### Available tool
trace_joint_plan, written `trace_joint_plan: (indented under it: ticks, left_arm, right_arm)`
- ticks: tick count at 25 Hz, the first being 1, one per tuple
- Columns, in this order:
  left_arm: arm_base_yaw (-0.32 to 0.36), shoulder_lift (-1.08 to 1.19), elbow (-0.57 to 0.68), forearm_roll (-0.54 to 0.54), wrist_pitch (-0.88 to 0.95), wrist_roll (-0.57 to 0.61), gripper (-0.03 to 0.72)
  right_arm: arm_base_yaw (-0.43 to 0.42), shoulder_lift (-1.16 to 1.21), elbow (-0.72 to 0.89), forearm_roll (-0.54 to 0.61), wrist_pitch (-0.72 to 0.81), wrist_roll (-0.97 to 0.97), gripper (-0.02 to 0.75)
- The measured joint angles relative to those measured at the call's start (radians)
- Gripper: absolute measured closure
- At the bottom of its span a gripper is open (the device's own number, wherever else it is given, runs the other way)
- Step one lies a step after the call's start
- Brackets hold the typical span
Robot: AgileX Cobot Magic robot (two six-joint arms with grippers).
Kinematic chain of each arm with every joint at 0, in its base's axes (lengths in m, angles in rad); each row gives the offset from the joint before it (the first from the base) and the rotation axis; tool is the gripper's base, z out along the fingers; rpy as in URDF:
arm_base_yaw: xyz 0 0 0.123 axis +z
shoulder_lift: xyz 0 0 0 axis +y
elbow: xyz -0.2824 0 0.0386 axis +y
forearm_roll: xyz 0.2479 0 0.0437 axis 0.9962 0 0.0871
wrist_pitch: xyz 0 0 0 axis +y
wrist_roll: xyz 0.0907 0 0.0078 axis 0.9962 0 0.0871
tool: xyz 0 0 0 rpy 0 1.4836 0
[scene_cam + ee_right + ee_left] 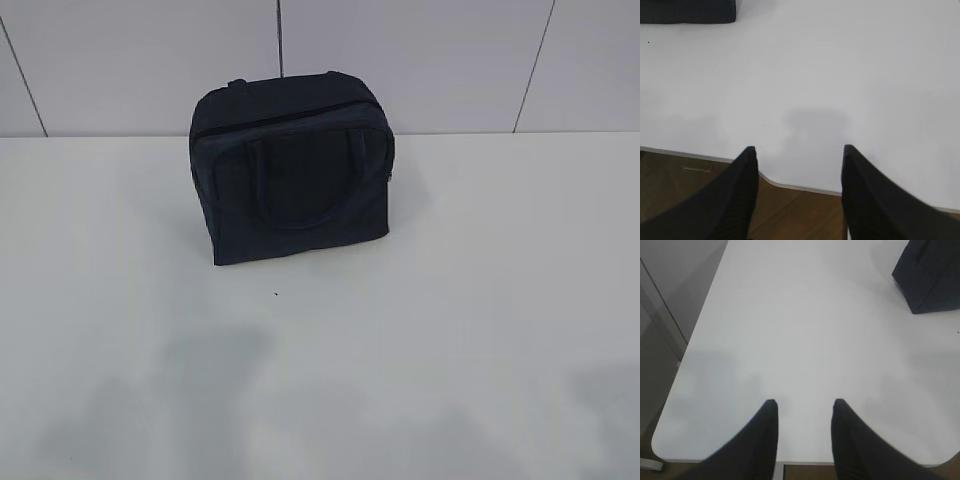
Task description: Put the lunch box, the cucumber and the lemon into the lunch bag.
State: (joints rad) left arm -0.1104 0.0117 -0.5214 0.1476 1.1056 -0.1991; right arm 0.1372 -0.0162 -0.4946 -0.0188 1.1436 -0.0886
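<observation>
The dark navy lunch bag stands upright toward the back of the white table, its top closed and a loop handle lying against its front. One of its corners shows at the upper right of the left wrist view, and its lower edge shows at the top left of the right wrist view. My left gripper hangs open over the table's near edge, nothing between its fingers. Open and empty too, my right gripper is over the near edge. The lunch box, the cucumber and the lemon are out of view. Neither arm shows in the exterior view.
The white table runs to a tiled wall behind the bag. Its left edge and near edge drop to a brown floor.
</observation>
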Motion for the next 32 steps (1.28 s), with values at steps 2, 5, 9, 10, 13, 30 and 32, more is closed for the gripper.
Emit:
trace_joint_plan:
  ticks: [2,5,9,10,13,30,32]
  left_arm:
    - [0.000,0.000,0.000,0.000,0.000,0.000,0.431]
    - [0.000,0.000,0.000,0.000,0.000,0.000,0.431]
    - [0.000,0.000,0.000,0.000,0.000,0.000,0.431]
    - [0.000,0.000,0.000,0.000,0.000,0.000,0.430]
    - [0.000,0.000,0.000,0.000,0.000,0.000,0.430]
    - [0.000,0.000,0.000,0.000,0.000,0.000,0.431]
    - [0.000,0.000,0.000,0.000,0.000,0.000,0.431]
  right_arm:
    - [0.000,0.000,0.000,0.000,0.000,0.000,0.327]
    - [-0.002,0.000,0.000,0.000,0.000,0.000,0.327]
    - [-0.029,0.000,0.000,0.000,0.000,0.000,0.327]
    - [-0.038,0.000,0.000,0.000,0.000,0.000,0.327]
    - [-0.073,0.000,0.000,0.000,0.000,0.000,0.327]
    - [-0.100,0.000,0.000,0.000,0.000,0.000,0.327]
    - [-0.100,0.000,0.000,0.000,0.000,0.000,0.327]
